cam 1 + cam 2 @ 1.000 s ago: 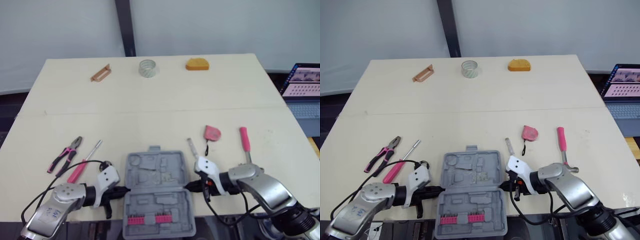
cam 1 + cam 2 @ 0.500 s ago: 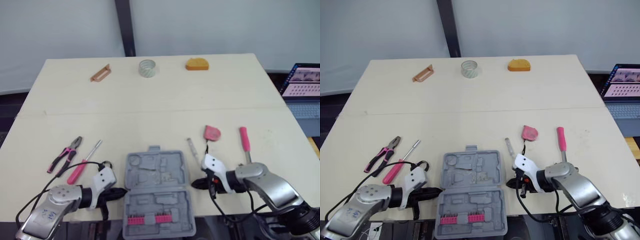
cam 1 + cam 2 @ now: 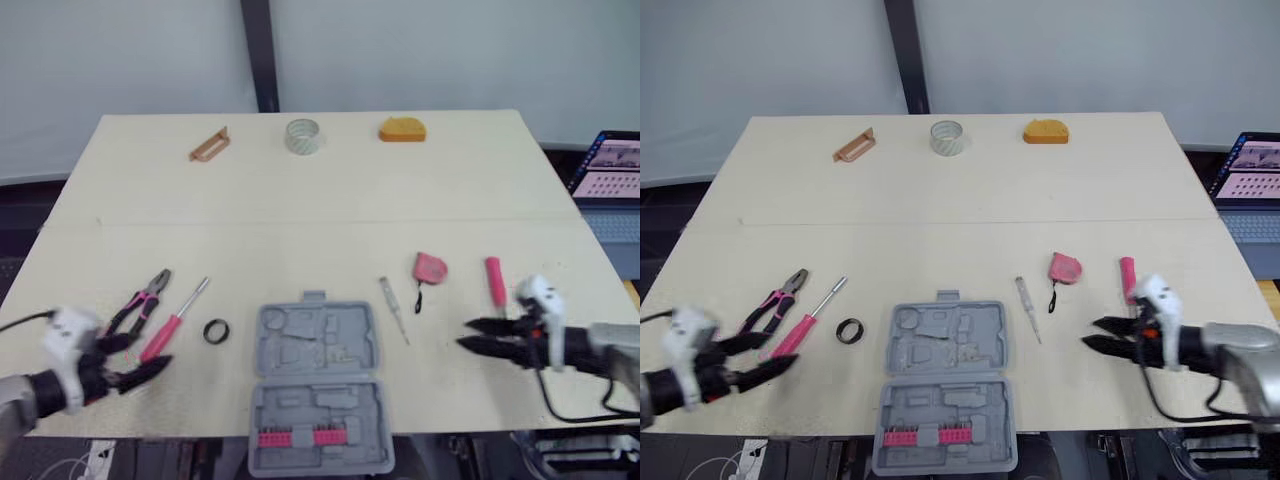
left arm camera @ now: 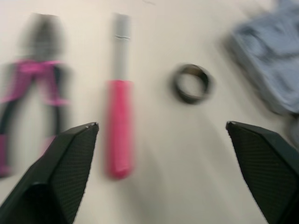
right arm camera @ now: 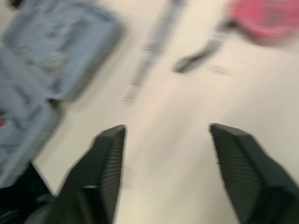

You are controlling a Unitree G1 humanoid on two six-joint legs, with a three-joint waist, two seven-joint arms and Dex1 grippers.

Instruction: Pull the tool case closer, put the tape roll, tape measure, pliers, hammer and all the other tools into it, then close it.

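Observation:
The grey tool case (image 3: 320,385) lies open at the table's near edge, with pink bits in its front half. To its left are pink-handled pliers (image 3: 140,300), a pink-handled screwdriver (image 3: 175,322) and a small black tape ring (image 3: 216,331). To its right are a thin tester screwdriver (image 3: 393,308), a pink tape measure (image 3: 430,268) and a pink-handled hammer (image 3: 495,282). My left gripper (image 3: 148,355) is open beside the pliers, holding nothing. My right gripper (image 3: 465,334) is open near the hammer, pointing at the case.
At the far edge sit a clear tape roll (image 3: 302,135), an orange object (image 3: 401,130) and a brown bracket (image 3: 209,145). A laptop (image 3: 610,170) stands off the table's right side. Bare tabletop spans the middle.
Both grippers have drawn away from the case's sides and opened: the left went out to the left by the pliers, the right out to the right by the hammer. The case stays put.

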